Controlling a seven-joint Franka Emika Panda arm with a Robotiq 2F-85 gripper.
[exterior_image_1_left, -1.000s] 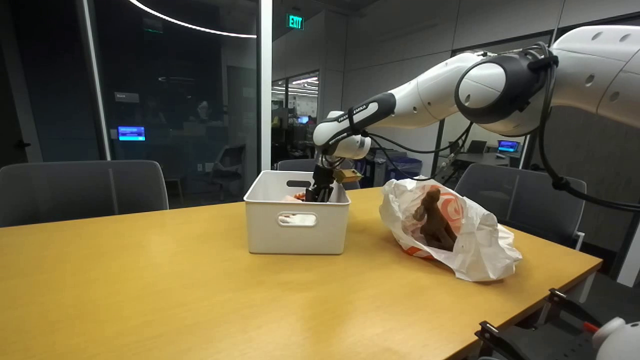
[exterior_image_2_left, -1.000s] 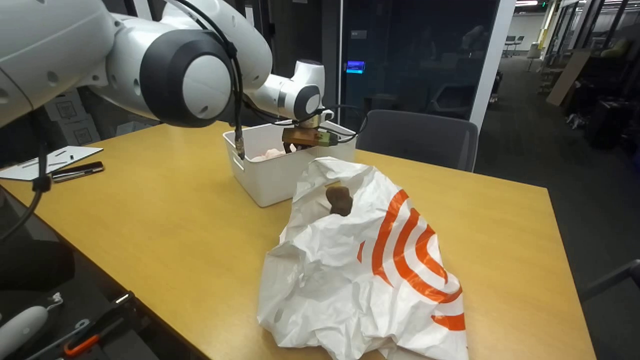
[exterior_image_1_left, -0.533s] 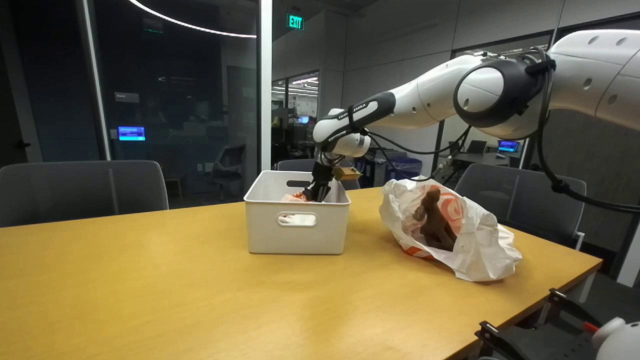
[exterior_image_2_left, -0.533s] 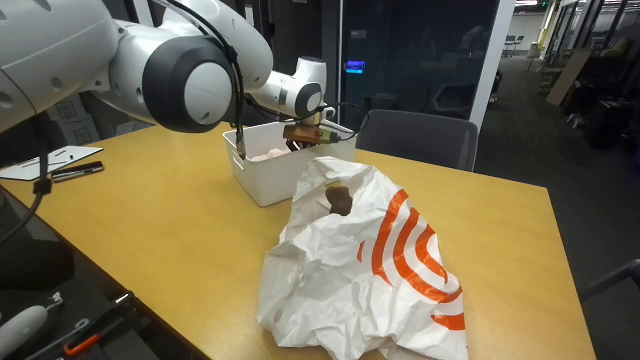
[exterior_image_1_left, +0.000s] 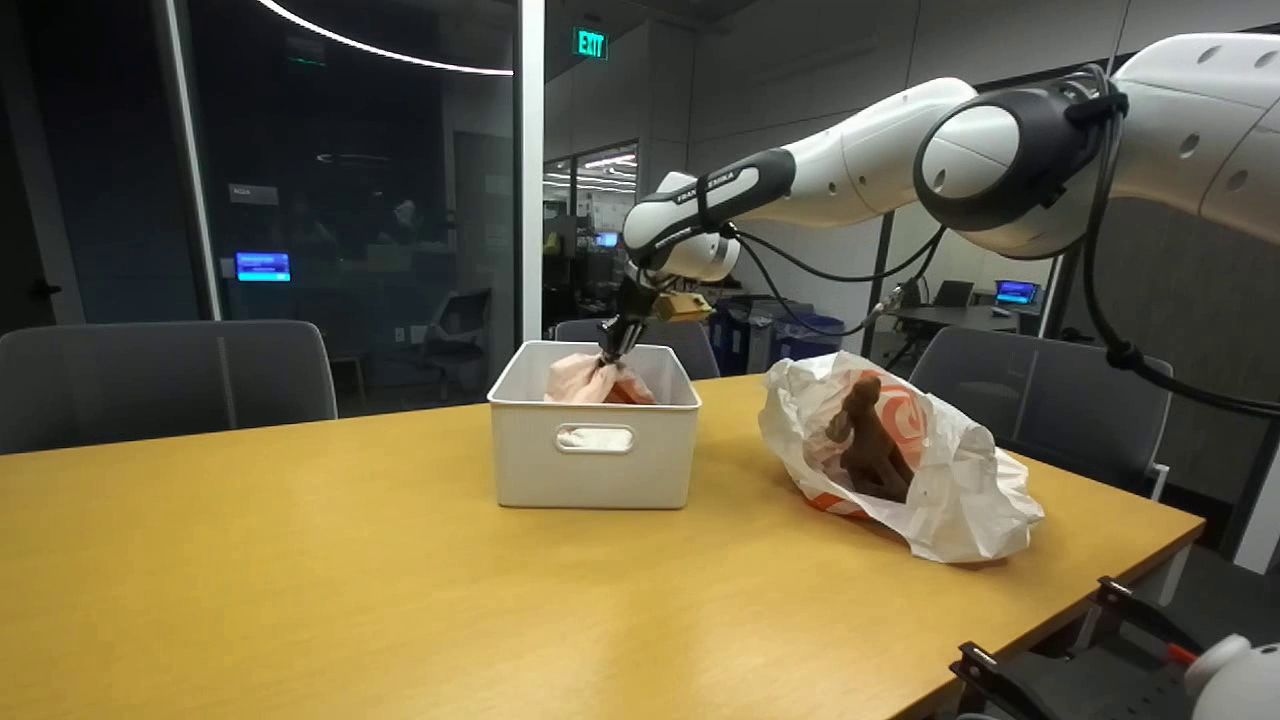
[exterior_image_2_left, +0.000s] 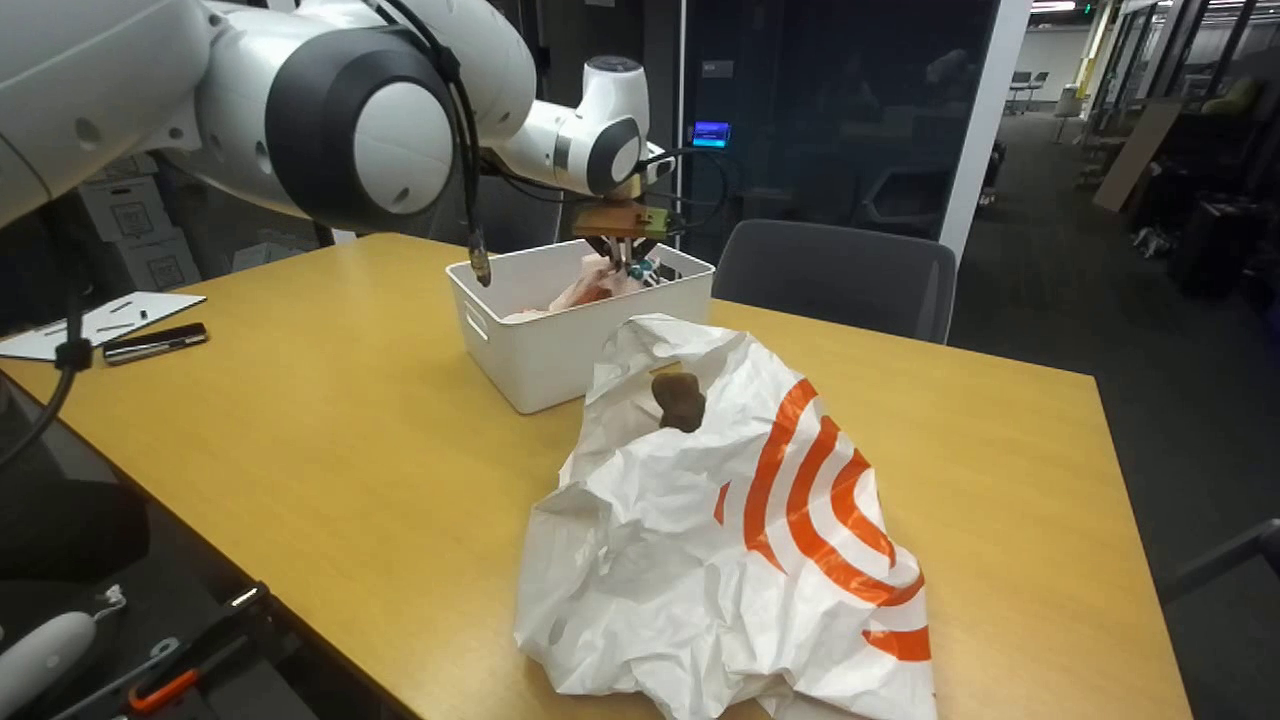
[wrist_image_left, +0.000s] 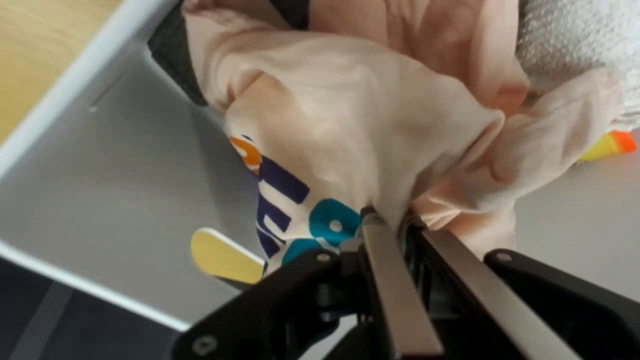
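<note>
"On this yellow bench (exterior_image_1_left: 350, 570), what have you got?"
"My hand (wrist_image_left: 391, 216) pinches pink cloth (wrist_image_left: 350, 115), bunched within the white bin (exterior_image_1_left: 595, 480). I'd call this step the lift; next probably calls for a steady upward pull."

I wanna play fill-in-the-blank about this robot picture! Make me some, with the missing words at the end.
1. The gripper pinches the pink cloth between its ____ fingers.
2. The crumpled white bag has ____ stripes.
3. The brown figure sits inside the ____, not the bin.
4. The glowing green sign says ____.

Missing words: two; orange; bag; EXIT.
</note>
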